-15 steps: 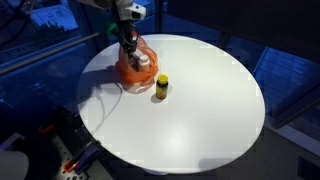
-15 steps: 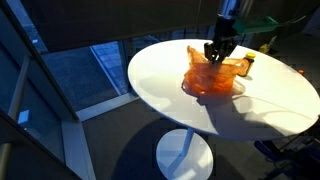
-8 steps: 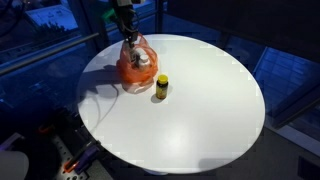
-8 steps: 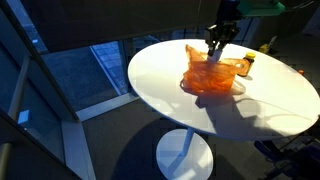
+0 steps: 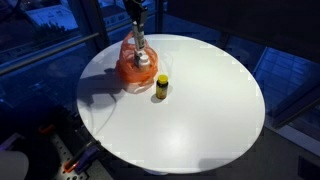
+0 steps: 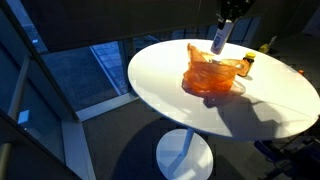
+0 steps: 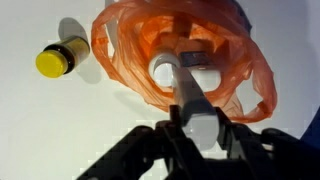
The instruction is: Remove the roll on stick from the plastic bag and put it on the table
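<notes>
i've got the round white table point(image 5: 200, 115) filling most of what i see, and it shows in both exterior views and as the pale ground under the wrist view.

the orange plastic bag point(image 5: 128, 70) sits on the far left part of the tabletop in an exterior view. it is crumpled, with its mouth open upward. in the wrist view the bag point(image 7: 120, 60) spreads wide, and a greyish shape lies inside it that i can't make out.

the gripper point(image 5: 139, 36) hangs straight above the bag, coming down from the top edge. in the wrist view the gripper point(image 7: 196, 128) has its fingers drawn in narrow, pinching the roll on stick point(image 7: 185, 95) on both sides.

the roll on stick point(image 6: 217, 42) is a slim white cylinder, tilted slightly, hanging from the fingers with its lower end right at the bag's mouth. i can't tell whether that end is fully clear of the plastic. it is not on the table.

a small bottle with a yellow cap point(image 5: 160, 86) stands upright on the table just right of the bag, a little nearer, and not touching it.
</notes>
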Motion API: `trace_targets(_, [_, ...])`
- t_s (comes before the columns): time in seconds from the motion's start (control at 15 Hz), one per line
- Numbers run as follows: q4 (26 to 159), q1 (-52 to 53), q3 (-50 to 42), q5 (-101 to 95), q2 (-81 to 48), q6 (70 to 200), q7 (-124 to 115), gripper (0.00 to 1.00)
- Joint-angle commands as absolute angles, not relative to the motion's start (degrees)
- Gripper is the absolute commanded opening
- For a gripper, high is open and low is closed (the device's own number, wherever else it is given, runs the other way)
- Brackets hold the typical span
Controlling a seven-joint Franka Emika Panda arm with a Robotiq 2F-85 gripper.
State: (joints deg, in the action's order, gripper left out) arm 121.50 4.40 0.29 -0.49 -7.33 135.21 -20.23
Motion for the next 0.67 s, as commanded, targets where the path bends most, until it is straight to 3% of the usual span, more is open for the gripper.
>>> trace_targets(0.0, [117.4,2.8,-1.4,-2.1,-7.8,131.7,-22.5,0.11])
trace_targets(0.6, [114.0,-0.6,-6.1,-4.2,-13.6,132.3,-25.6,0.11])
